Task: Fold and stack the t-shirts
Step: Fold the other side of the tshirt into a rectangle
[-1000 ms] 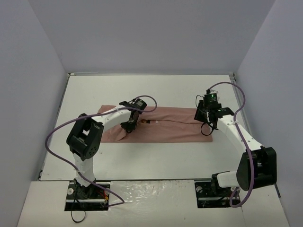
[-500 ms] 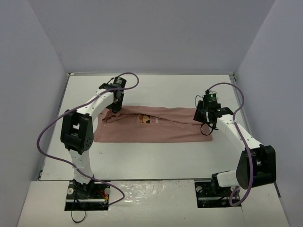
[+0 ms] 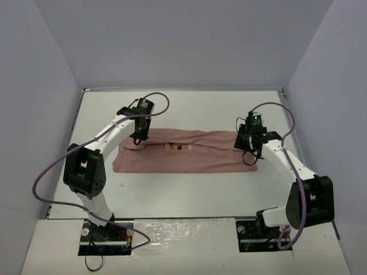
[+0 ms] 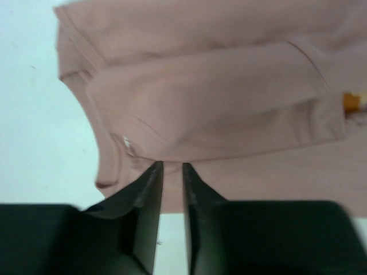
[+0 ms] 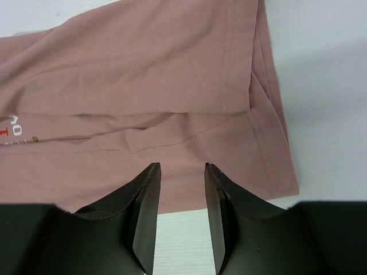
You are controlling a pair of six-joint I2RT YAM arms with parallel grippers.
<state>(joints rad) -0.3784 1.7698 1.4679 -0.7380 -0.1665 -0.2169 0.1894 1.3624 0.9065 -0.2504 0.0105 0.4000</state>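
Top external shows soft salmon-pink t-shirt [image 3: 195,157] folded into a long band.

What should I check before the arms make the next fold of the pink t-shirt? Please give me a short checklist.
1. Right gripper open: ok, jaws apart over the t-shirt.
2. Left gripper holding cloth: cannot tell; jaws nearly together at the fabric edge.
3. T-shirt lying flat: not ok, loose folds at the end near the Left gripper.
4. T-shirt wholly on the table: ok.
5. Grippers at opposite ends of it: ok.
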